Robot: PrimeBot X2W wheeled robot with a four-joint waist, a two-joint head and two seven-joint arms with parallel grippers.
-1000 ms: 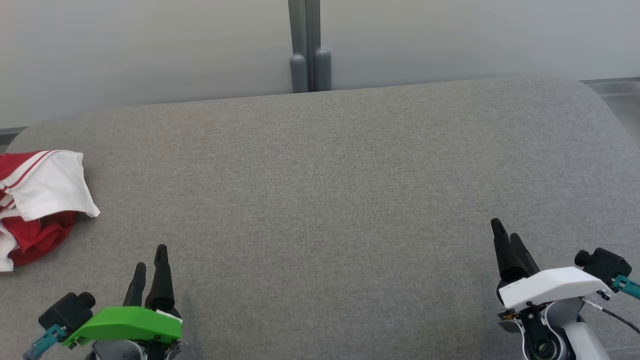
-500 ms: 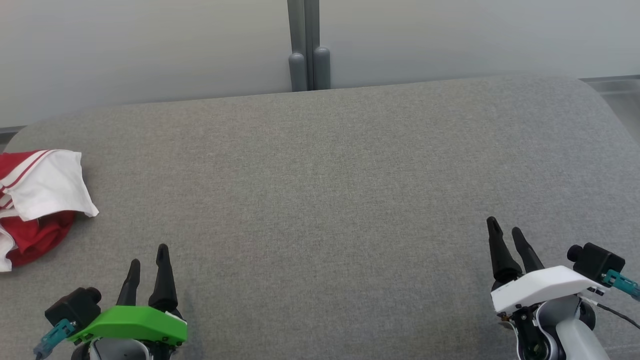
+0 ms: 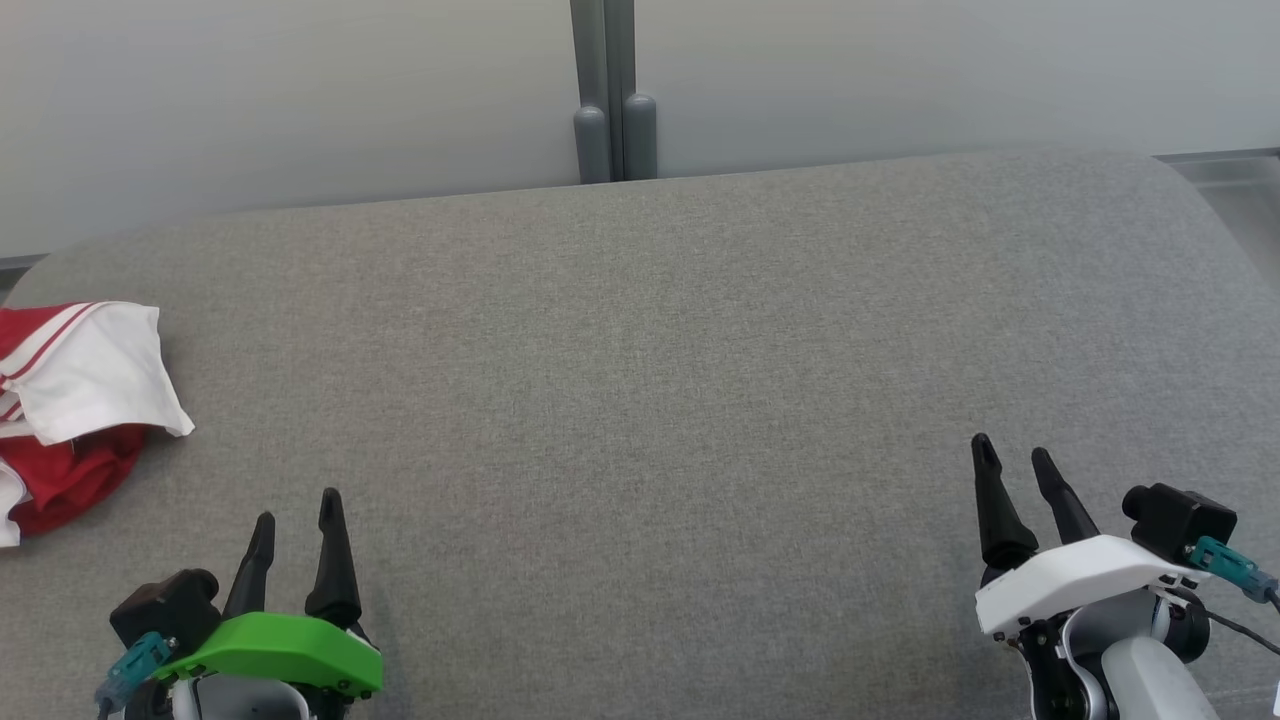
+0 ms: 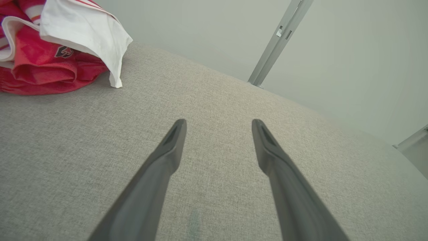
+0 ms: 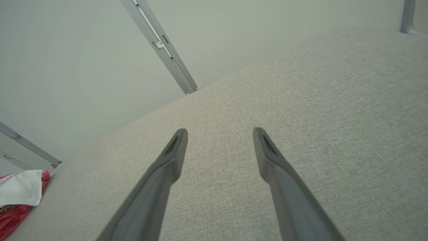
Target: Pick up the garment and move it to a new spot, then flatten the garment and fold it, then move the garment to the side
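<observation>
The left gripper (image 3: 296, 506) and right gripper (image 3: 1011, 447) are rotating slightly since a second ago, both hovering wide open, gripping nothing. The red-and-white garment (image 3: 75, 400) is lying crumpled at the left edge of the grey cushion (image 3: 640, 350).

Left tool (image 3: 295, 505), right tool (image 3: 1012, 452) spread, empty.

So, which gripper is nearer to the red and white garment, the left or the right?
Left. The left gripper is open, a short way right of the garment, not touching it. The right gripper, also open, is far across the cushion at the other side.
</observation>
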